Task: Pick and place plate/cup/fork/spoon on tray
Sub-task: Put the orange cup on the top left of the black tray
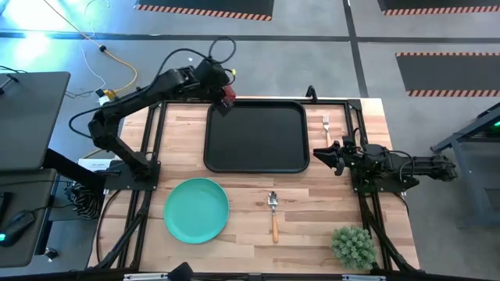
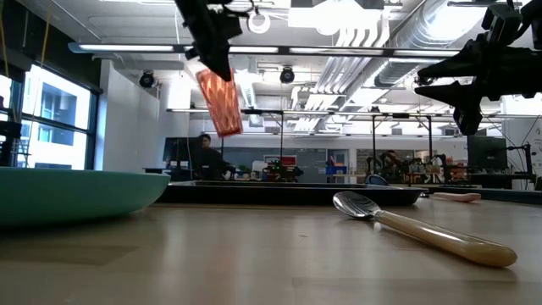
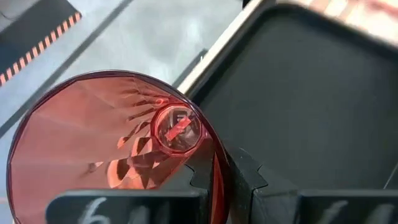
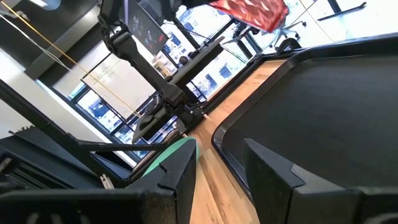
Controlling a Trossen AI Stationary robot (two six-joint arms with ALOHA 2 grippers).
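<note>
Left tool [image 1: 224, 100] clamping red cup [image 1: 228, 94] above tray [image 1: 255, 136] corner, right tool [image 1: 322, 154] parted, empty

Grey floor [image 1: 328, 31] with striped hazard mats [image 1: 205, 9], tall windows [image 2: 51, 119] and exposed ceiling ducts [image 2: 381, 34].

Wooden table [image 1: 250, 226] carries tray [image 1: 255, 136]; plate [image 1: 196, 209] and spoon [image 1: 273, 212] are laid near the tray, fork [image 1: 326, 127] just beside it, plant [image 1: 352, 245] farther off.

Translucent red cup [image 1: 227, 96], black tray [image 1: 256, 136], turquoise-green plate [image 1: 196, 210], orange-tan-handled silver spoon [image 1: 273, 213].
</note>
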